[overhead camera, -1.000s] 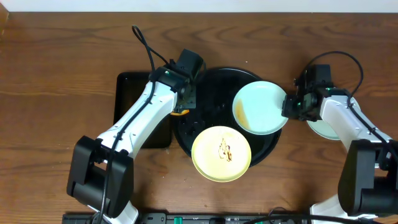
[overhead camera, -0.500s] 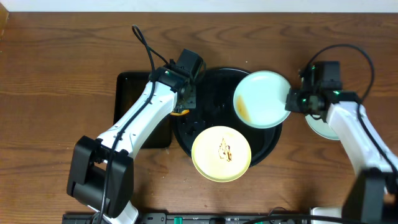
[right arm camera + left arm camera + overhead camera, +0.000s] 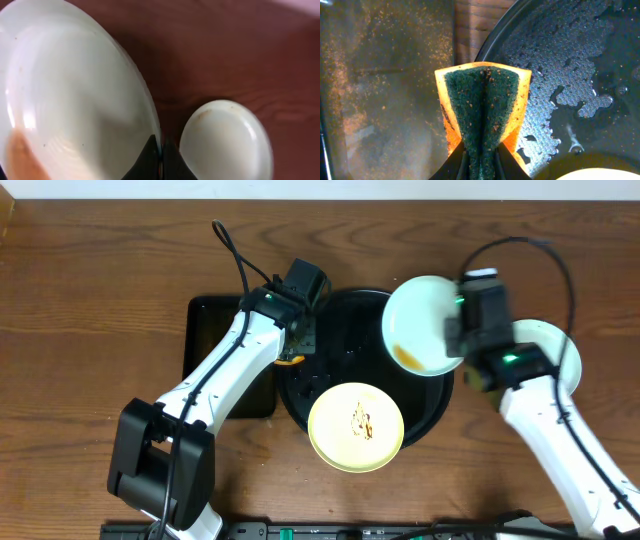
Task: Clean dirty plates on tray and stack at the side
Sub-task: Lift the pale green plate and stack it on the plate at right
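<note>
Two grippers loaded. Left gripper (image 3: 480, 157) clamps folded sponge (image 3: 482, 105) over tray (image 3: 340, 315) left rim. Yellow plate (image 3: 356, 427) flat on tray front. Mint plate (image 3: 418, 325) aloft, tilted, rim pinched in right gripper (image 3: 161, 156): hold steady, bring sponge to brown smear. Second mint plate (image 3: 548, 345) on table.

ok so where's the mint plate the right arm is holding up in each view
Overhead: the held mint plate sits upper right of centre, overlapping the tray.
Left wrist: not in it.
Right wrist: the held mint plate fills the left half.
Shared landmark: the second mint plate, right of it in both.
</note>
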`<action>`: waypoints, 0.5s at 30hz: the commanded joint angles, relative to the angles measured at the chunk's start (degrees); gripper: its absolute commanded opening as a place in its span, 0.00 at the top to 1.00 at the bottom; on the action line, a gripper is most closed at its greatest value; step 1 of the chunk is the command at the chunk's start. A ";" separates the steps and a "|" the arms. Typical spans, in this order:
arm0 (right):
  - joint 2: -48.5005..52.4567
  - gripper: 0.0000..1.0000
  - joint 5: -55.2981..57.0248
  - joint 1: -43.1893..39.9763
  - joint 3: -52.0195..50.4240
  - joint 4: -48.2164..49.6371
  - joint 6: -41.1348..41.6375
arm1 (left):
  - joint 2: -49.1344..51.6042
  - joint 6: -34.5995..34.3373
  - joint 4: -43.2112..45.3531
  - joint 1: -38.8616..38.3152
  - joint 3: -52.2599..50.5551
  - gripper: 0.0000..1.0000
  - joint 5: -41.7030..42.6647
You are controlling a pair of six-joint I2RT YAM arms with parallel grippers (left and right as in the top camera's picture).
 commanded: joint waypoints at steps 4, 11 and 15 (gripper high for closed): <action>-0.87 0.99 27.67 16.00 0.20 4.11 -7.43 | -0.76 -0.57 -0.07 -0.02 -0.37 0.84 -0.11; -0.87 0.99 33.53 19.15 0.20 5.57 -7.87 | -0.76 -0.57 -0.07 -0.02 -0.37 0.84 -0.09; -0.87 0.99 33.83 18.80 0.20 5.77 -7.87 | -0.76 -0.57 -0.07 -0.02 -0.37 0.84 -0.09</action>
